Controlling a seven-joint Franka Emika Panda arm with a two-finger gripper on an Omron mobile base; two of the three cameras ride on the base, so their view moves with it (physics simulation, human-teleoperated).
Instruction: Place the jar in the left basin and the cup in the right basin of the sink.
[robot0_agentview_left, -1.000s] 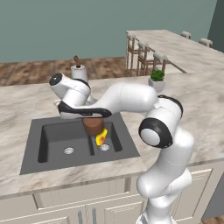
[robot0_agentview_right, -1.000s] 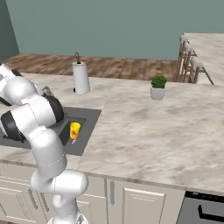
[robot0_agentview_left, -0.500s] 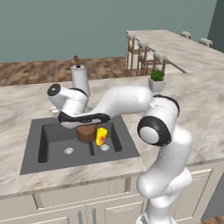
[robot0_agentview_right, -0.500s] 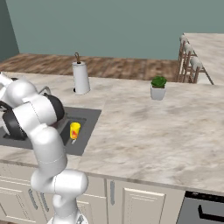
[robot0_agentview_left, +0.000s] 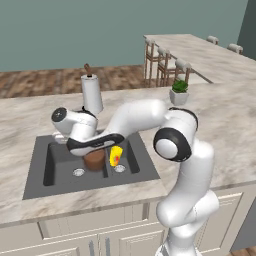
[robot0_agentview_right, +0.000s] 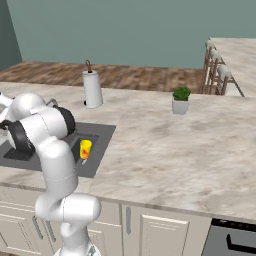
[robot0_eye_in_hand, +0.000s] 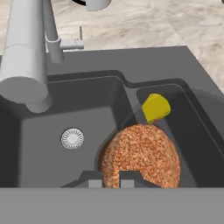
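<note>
So the gripper (robot0_eye_in_hand: 111, 182), pinched tight on the jar (robot0_agentview_left: 94, 160), has swung it left and lower into the left basin (robot0_agentview_left: 60, 162), cup (robot0_agentview_left: 115, 155) already sitting in the right basin (robot0_eye_in_hand: 192, 131), so basically just the drop left.

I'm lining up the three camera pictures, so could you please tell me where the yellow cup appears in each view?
Left base view: the cup is at centre, in the right basin, beside the jar.
Right base view: centre-left, beside the arm.
Hand view: right of centre, above the jar.
Shared landmark: the sink.
</note>
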